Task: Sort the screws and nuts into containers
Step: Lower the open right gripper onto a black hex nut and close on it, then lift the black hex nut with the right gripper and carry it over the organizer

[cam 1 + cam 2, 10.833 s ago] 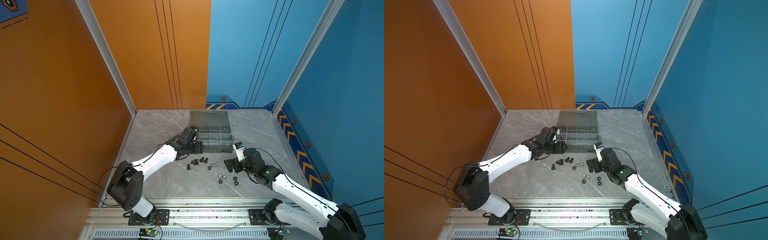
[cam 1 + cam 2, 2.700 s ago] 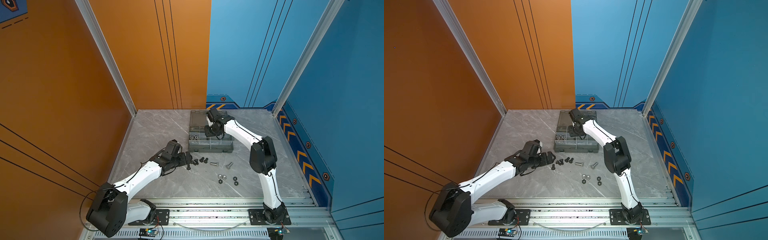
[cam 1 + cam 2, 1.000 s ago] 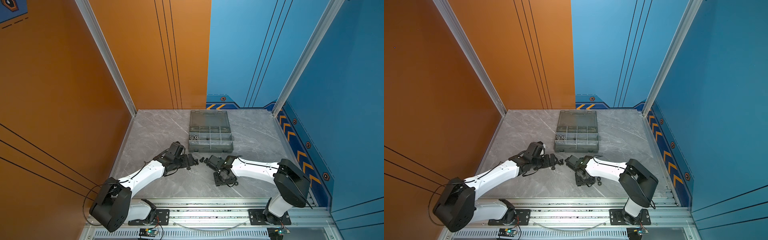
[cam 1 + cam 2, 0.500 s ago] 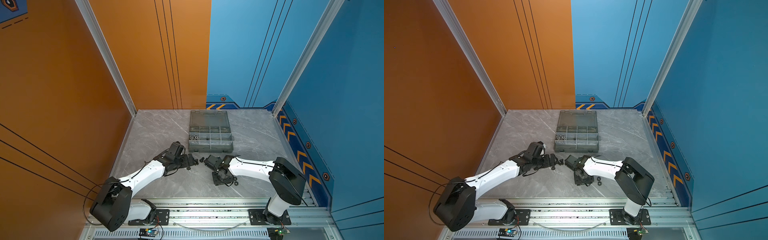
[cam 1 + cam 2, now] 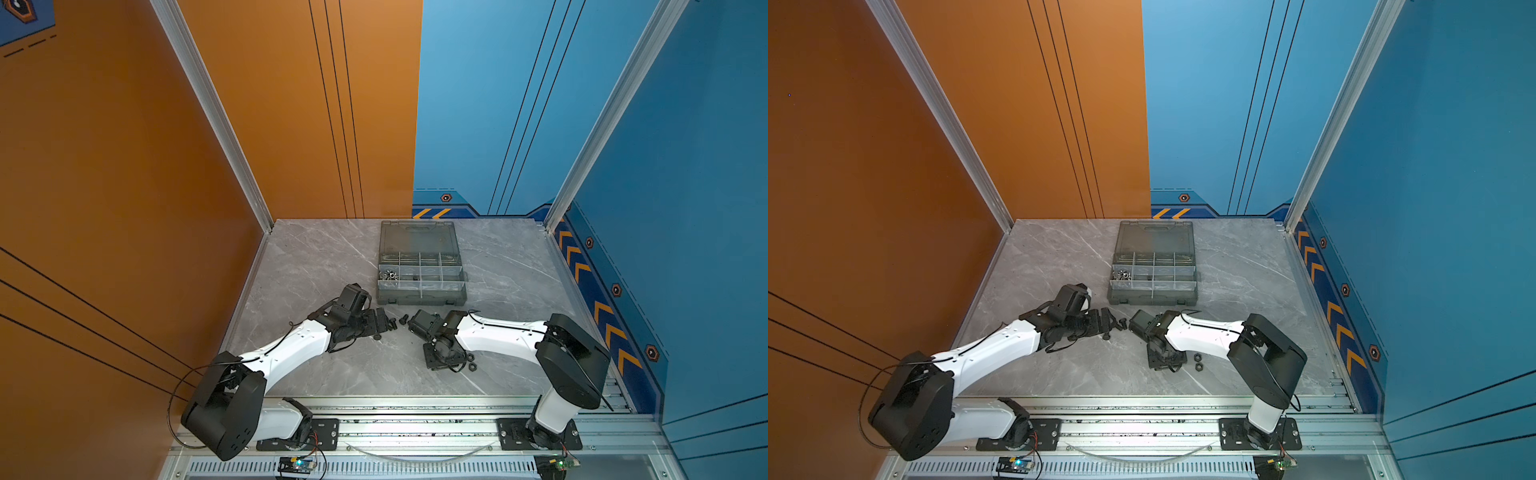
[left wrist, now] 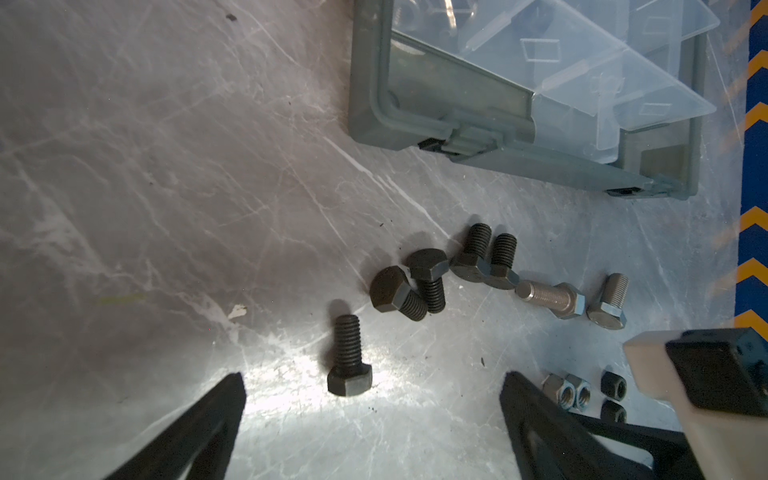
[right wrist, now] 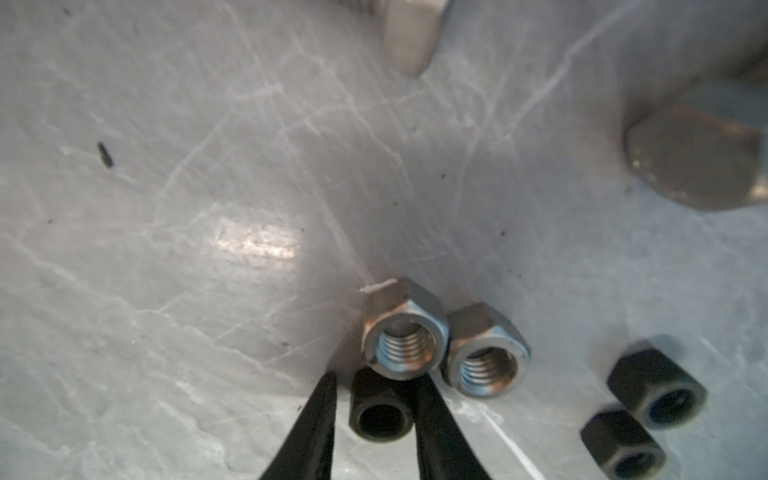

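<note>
My right gripper (image 7: 374,386) points down at the table, open only a little, around a black hex nut (image 7: 380,411). One finger touches the nut and a thin gap shows at the other. Two silver nuts (image 7: 405,345) lie just past it, and two black nuts (image 7: 656,392) lie to the side. My left gripper (image 6: 372,376) is wide open and low, with a black screw (image 6: 349,361) lying at its fingertips. More black screws (image 6: 399,295) and two silver screws (image 6: 548,297) lie beyond. The containers are the compartments of the grey case (image 5: 419,297), one holding silver nuts (image 5: 388,274).
The case (image 5: 1152,297) stands with its lid laid open towards the back wall. Both grippers (image 5: 384,324) (image 5: 442,361) work close together in front of it. Two black nuts (image 5: 1198,356) lie right of the right gripper. Orange and blue walls enclose the table.
The right gripper's fingers have narrowed around the black nut over the last second. Before that the right arm came down from over the case. The left arm has moved across and down, opening wider.
</note>
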Robot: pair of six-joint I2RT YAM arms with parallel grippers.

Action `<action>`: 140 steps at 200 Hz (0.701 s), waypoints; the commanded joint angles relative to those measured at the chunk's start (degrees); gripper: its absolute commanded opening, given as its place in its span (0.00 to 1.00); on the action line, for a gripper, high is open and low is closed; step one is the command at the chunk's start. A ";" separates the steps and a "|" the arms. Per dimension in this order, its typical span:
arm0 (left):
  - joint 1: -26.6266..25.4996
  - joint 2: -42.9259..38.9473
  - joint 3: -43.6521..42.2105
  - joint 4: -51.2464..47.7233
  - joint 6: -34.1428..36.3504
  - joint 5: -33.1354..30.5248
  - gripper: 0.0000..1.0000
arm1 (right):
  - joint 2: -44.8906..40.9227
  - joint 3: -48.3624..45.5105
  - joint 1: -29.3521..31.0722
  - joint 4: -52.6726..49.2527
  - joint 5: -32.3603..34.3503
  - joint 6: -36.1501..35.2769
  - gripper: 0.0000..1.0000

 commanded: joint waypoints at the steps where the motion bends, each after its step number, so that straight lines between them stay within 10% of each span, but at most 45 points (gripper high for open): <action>1: -0.23 0.51 0.81 -0.03 -0.09 -0.73 0.98 | 1.15 0.06 -0.45 -0.02 1.21 -0.16 0.29; 52: -0.23 0.41 0.70 -0.10 -0.10 -0.68 0.98 | 0.82 -0.78 -0.78 0.92 0.93 -0.61 0.00; 140: -0.23 0.22 0.43 0.33 -0.29 -0.21 0.98 | -7.22 4.64 -3.44 -2.04 -1.05 -7.58 0.00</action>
